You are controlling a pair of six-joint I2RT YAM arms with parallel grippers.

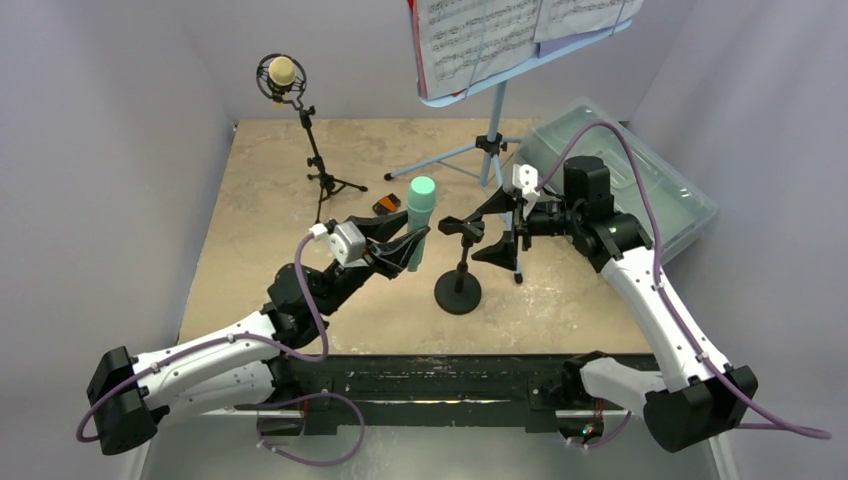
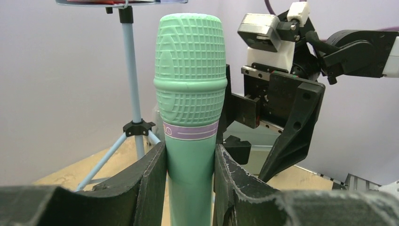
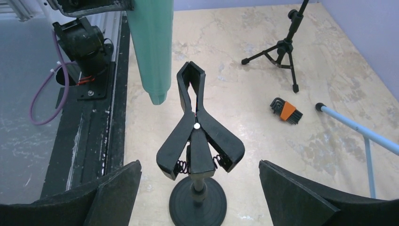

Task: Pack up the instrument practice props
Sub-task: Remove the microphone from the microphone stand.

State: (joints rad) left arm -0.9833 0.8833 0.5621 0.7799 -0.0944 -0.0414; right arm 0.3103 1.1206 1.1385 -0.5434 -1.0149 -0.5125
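My left gripper (image 2: 190, 162) was clamped partway shut on the teal microphone (image 2: 190, 70), holding it upright above the table (image 1: 260, 200), just beside the spring clip (image 3: 197, 132) of the round-base pole (image 1: 458, 292). My right gripper (image 3: 201, 186) stood wide open astride that clip, seemingly gripping nothing.

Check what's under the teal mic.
Bare tabletop only; the teal microphone hangs clear, beside the empty clip on the round-base pole. The left gripper hides its handle's sides.

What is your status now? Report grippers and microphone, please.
Left gripper shut on teal microphone, upright, out of clip stand. Right gripper open, facing that stand. Nothing blocking seen.
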